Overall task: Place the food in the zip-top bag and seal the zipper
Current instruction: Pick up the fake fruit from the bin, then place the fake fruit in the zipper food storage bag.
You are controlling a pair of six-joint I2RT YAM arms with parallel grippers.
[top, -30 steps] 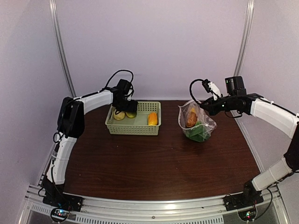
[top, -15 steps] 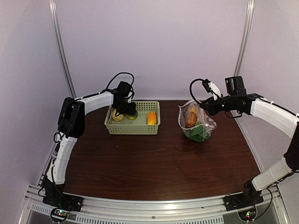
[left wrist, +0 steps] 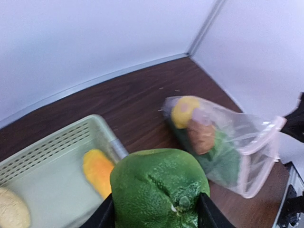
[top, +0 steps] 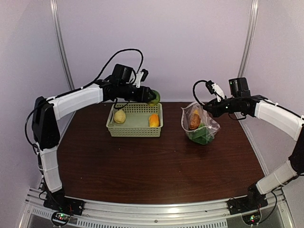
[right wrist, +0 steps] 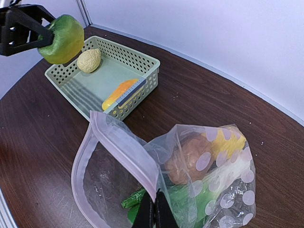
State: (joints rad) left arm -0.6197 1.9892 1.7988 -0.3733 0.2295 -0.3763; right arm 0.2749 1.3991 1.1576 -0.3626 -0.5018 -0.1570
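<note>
My left gripper is shut on a bumpy green fruit and holds it in the air over the far right corner of the pale green basket; it also shows in the right wrist view. A pale yellow piece and an orange piece lie in the basket. My right gripper is shut on the mouth edge of the dotted zip-top bag, holding it open. The bag holds a brown piece, a yellow piece and green pieces. The zipper strip runs along the open mouth; its slider is not visible.
The basket stands at the back left of the brown table, the bag at the back right. Metal posts and pale walls close the back and sides.
My left gripper has lifted the green fruit out of the basket and moved right, toward the bag. The right gripper and bag have not moved.
</note>
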